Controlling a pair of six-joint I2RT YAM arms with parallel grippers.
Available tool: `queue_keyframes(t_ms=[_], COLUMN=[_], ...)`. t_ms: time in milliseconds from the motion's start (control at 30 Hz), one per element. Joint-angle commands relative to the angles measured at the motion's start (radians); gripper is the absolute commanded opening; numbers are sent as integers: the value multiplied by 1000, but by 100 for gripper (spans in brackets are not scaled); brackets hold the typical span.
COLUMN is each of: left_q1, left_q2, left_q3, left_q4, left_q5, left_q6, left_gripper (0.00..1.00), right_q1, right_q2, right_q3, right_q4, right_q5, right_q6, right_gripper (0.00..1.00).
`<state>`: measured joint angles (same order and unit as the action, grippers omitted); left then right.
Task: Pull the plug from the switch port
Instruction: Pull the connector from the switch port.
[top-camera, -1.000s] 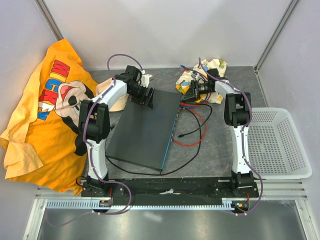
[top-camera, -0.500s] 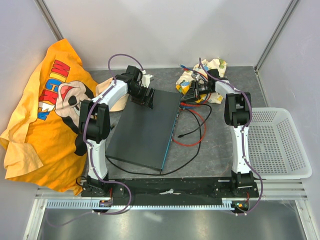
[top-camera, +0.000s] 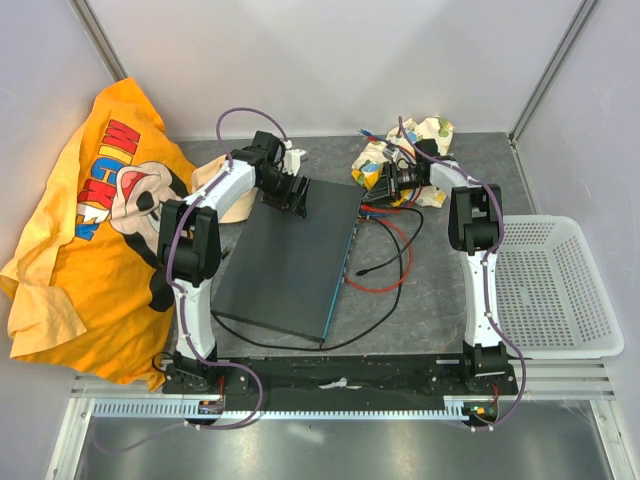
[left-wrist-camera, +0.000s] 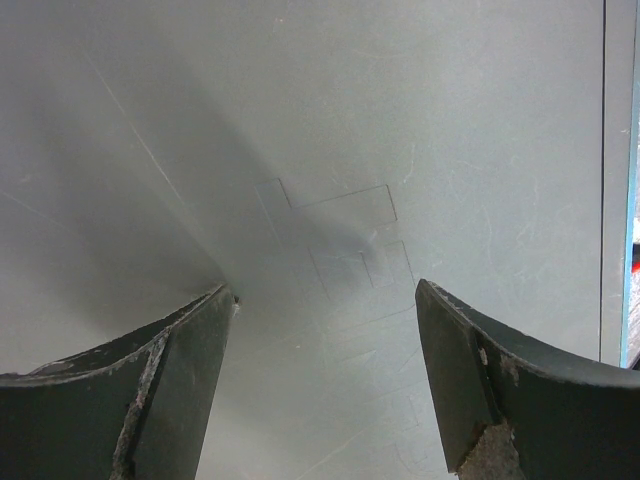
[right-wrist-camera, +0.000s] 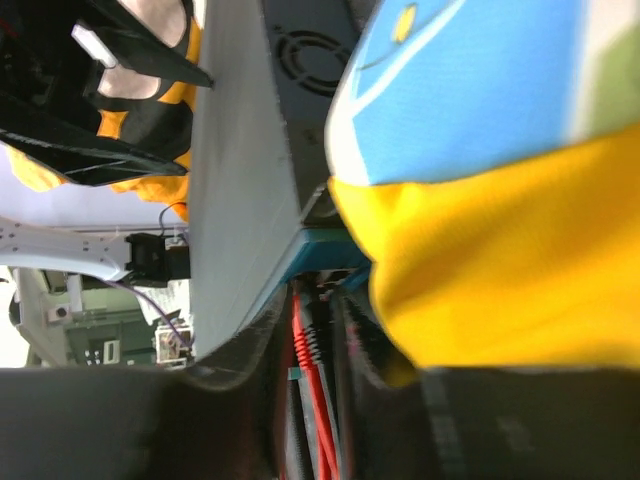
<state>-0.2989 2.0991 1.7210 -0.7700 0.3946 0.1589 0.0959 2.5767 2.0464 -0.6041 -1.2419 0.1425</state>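
The large flat dark grey metal switch (top-camera: 290, 260), with its teal-blue socket edge, is laid at the middle of the grey table (top-camera: 420, 310). At its 12 o'clock corner the left gripper (left-wrist-camera: 325, 290) is held over the lid, fingers wide apart. At 1 o'clock the right gripper (top-camera: 385, 184) is set by the thin red cable (right-wrist-camera: 305, 370); whether anything is clamped cannot be told.

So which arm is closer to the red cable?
Right. The right end effector is at the red cable by the switch's corner; the left end effector is over its top.
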Motion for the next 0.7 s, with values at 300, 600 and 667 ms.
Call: queue_keyframes(t_ms=[300, 600, 667], left_q1=[-25, -28, -29], left_q2=[73, 76, 76], left_q3=[-37, -44, -41], left_q4=[-14, -14, -14], left_q5=[1, -2, -3], left_q6=[37, 39, 41], left_gripper=[83, 83, 83], right_q1=[24, 56, 61], right_q2=[30, 2, 19], right_q3=[35, 84, 101], right_q4=[-82, -120, -141], right_q5=[30, 53, 58], right_q6=[-92, -130, -136], right_gripper=[21, 26, 28])
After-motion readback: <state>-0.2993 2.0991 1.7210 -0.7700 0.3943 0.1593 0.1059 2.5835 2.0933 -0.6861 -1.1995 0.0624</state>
